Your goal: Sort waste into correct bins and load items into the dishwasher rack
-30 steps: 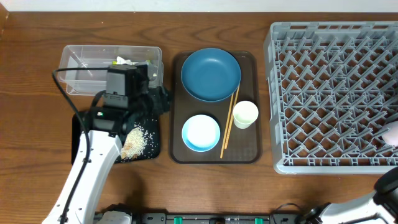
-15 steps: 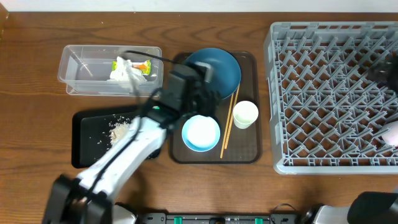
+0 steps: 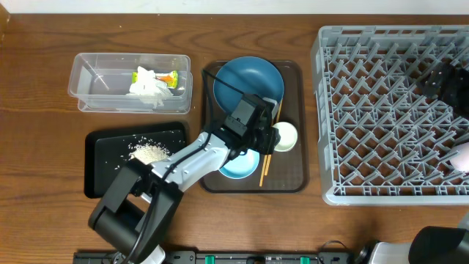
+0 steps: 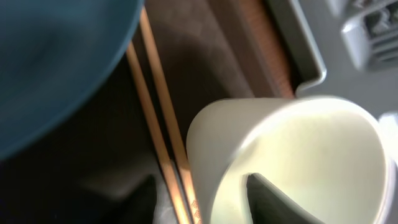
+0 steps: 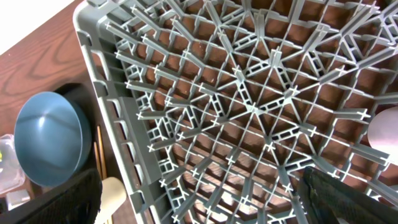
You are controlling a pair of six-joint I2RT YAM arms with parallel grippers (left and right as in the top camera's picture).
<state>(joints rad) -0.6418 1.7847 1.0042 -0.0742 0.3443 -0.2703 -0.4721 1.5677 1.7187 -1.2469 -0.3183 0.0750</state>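
My left gripper point(image 3: 270, 136) point(image 4: 205, 202) is open and low over the brown serving tray. One finger is inside the white cup point(image 3: 286, 135) point(image 4: 298, 155), the other is left of the chopsticks point(image 3: 265, 163) point(image 4: 155, 118). The dark-blue plate point(image 3: 245, 82) point(image 4: 50, 56) lies just behind. The light-blue bowl point(image 3: 236, 166) is partly under my arm. My right gripper point(image 3: 442, 82) point(image 5: 205, 199) is open and empty above the grey rack point(image 3: 388, 110) point(image 5: 249, 93). A second white cup point(image 3: 462, 156) point(image 5: 385, 127) sits in the rack. The tissues point(image 3: 146, 82) and wrapper point(image 3: 169, 76) lie in the clear tub point(image 3: 91, 81). The rice point(image 3: 150, 152) is on the black tray point(image 3: 110, 172).
The brown serving tray point(image 3: 289, 180) holds the plate, bowl, cup and chopsticks between the bins and the rack. The rack's left wall point(image 3: 319, 125) stands close to the tray's right edge. Bare wooden table point(image 3: 37, 147) lies to the left.
My left arm has swung right from the black tray and tub to the cup on the brown tray. My right gripper has come into the overhead view over the rack.
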